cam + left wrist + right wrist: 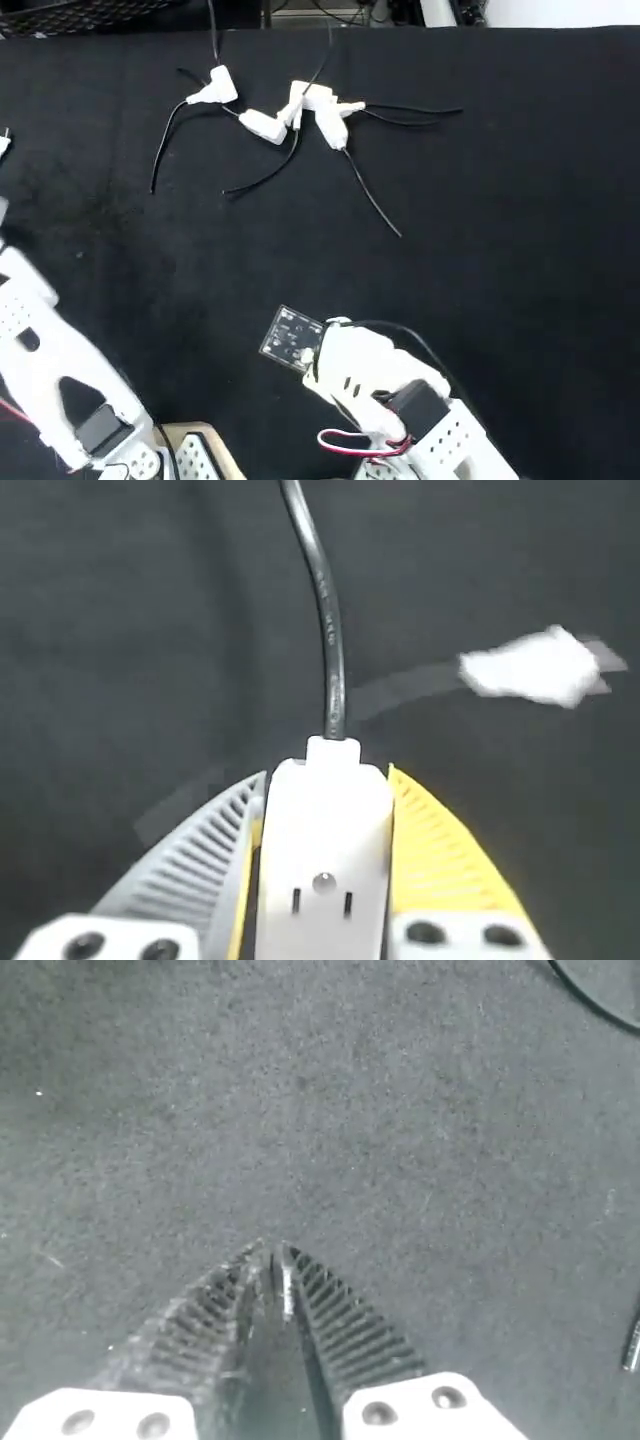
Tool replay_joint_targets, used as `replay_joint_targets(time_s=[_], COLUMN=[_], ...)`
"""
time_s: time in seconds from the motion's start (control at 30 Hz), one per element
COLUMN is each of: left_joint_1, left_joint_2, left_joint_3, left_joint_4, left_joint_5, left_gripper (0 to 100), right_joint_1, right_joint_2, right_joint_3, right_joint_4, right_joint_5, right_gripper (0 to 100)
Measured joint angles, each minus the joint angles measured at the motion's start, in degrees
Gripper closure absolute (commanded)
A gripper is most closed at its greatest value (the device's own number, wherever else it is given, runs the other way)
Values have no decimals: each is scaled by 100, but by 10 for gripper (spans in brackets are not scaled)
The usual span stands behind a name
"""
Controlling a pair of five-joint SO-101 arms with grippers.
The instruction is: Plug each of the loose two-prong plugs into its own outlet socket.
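My left gripper [325, 780] is shut on a white outlet socket [322, 870], its two slots facing the camera and its black cable [325, 630] running away over the black table. Beyond it lies a blurred white plug [540, 667]. My right gripper [272, 1256] is shut just above bare black cloth, and I see nothing between its fingers. In the high view several white plugs and sockets lie bunched at the far middle: one plug [212, 88], another plug [262, 125] and a socket body [315, 98], all with thin black cables.
The left arm [50, 370] rises along the near left edge, and the right arm [385, 390] sits at the near middle. A loose black cable [372, 198] trails from the cluster towards the table's middle. Cable ends [590, 990] cross a corner of the right wrist view.
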Motion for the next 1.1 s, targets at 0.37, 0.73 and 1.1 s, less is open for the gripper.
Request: replay_joint_targets(time_s=[0.37, 0.73, 1.1], left_joint_1=[1873, 4237, 5670], left_joint_2=[-1134, -1723, -2804], left_joint_3=[0, 0, 1371], left_joint_4=[510, 510, 510], left_joint_5=[-26, -26, 9], left_gripper=[972, 971, 971], right_joint_1=[-9, 185, 554], right_joint_2=[-193, -211, -211], right_joint_3=[0, -9, -9], right_joint_4=[-176, -1925, -3657], right_joint_5=[-18, -18, -18], right_gripper=[986, 986, 986])
